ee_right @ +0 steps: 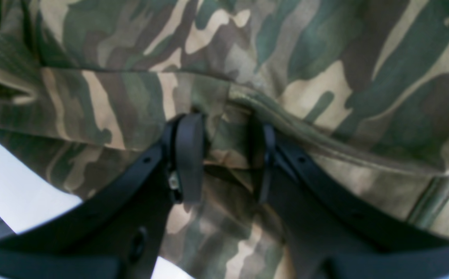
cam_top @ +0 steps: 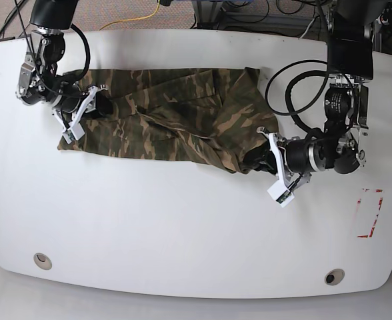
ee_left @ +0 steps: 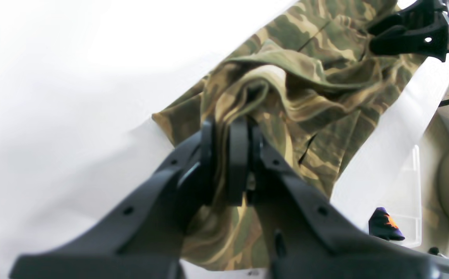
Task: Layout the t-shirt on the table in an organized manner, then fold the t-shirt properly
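Note:
The camouflage t-shirt (cam_top: 176, 120) lies crumpled and stretched sideways across the far half of the white table (cam_top: 183, 227). My left gripper (cam_top: 259, 159) is at the shirt's right end, shut on a bunched fold of fabric (ee_left: 317, 69) that runs between its fingers (ee_left: 207, 147). At the shirt's left end, my right gripper (cam_top: 96, 103) is shut on a hemmed edge of the cloth (ee_right: 247, 46), which fills the gap between its pads (ee_right: 189, 155). The right gripper (ee_left: 410, 35) also shows far off in the left wrist view.
A red tape outline (cam_top: 368, 213) marks the table's right side. Two grommet holes (cam_top: 43, 260) (cam_top: 334, 277) sit near the front edge. Beyond the table edge stands a clear bin (ee_left: 406, 201) holding a purple and orange object (ee_left: 385, 224).

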